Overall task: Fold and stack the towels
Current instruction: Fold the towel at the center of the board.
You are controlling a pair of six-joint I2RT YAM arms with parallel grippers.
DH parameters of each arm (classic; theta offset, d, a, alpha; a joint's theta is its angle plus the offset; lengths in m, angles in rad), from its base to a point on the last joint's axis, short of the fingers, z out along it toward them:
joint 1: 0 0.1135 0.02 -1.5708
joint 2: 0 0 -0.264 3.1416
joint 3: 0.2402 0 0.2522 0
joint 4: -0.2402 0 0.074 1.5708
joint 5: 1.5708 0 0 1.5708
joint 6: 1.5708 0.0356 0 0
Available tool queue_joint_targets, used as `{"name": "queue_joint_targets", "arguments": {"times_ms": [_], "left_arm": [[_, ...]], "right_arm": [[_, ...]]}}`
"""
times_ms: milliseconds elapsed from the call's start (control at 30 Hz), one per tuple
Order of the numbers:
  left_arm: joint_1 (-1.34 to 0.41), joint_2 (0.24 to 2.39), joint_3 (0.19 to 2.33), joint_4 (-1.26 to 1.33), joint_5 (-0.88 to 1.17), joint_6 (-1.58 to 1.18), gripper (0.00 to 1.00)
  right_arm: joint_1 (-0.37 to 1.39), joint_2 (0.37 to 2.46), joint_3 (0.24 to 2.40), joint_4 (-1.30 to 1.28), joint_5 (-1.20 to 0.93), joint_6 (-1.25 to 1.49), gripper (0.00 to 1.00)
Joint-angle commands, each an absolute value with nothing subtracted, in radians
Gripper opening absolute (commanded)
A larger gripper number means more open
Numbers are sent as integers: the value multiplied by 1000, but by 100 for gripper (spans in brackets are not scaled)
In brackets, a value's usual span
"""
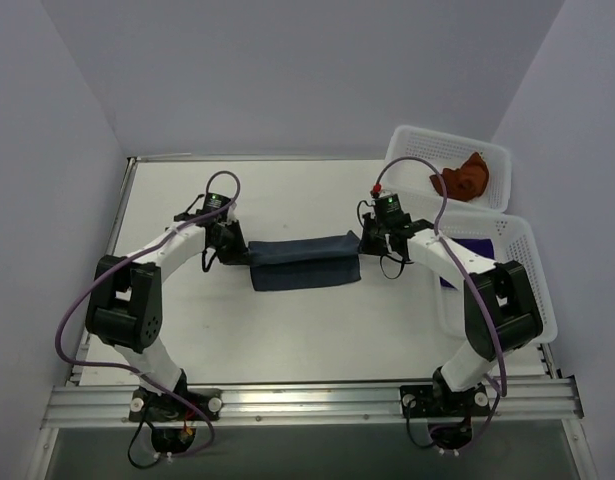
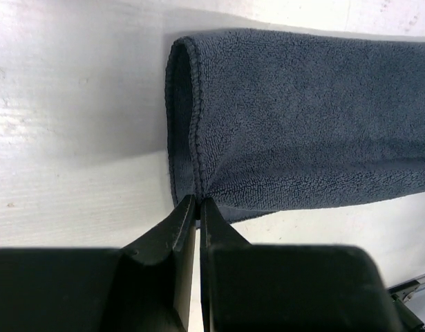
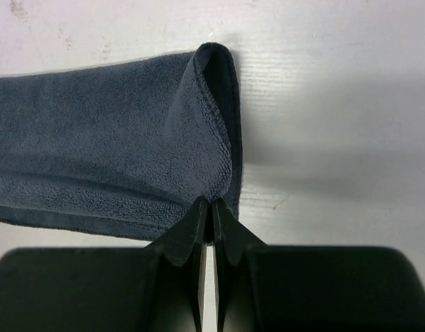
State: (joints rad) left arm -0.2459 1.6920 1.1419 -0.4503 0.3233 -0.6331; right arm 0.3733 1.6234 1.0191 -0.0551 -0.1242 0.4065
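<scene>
The slate blue-grey towel [image 1: 304, 260] lies on the white table, its back part being folded over toward the front by my two grippers. My left gripper [image 1: 230, 243] is shut on its left end; in the left wrist view the jaws [image 2: 197, 200] pinch the hemmed edge of the towel [image 2: 302, 117]. My right gripper [image 1: 372, 238] is shut on its right end; in the right wrist view the jaws [image 3: 211, 202] pinch the towel [image 3: 101, 145] at its folded corner. The rust orange-brown towel [image 1: 464, 178] lies crumpled in the far basket. The deep purple towel [image 1: 474, 247] lies in the near basket, mostly hidden by my right arm.
Two white perforated baskets stand at the right, the far one [image 1: 412, 140] at the back right and the near one [image 1: 532, 270] along the right edge. The table's walls close in at left, back and right.
</scene>
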Motion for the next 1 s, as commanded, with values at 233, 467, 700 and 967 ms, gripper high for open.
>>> {"name": "queue_joint_targets", "arguments": {"times_ms": [233,467,700,967], "left_arm": [[-275,1644,1094,-489,282,-643,2],[-305,1640,1042,-488,270,-653,5],[-310,1573,1017,-558,255,-649,50],[-298,1528,1084,-600,193,-644,94]], "right_arm": [[397,1574,917,-26,-91,460,0],[434,1577,847,-9,-80,518,0],[442,1537,850,-64,-44,517,32],[440,1525,926,-109,-18,462,55]]}}
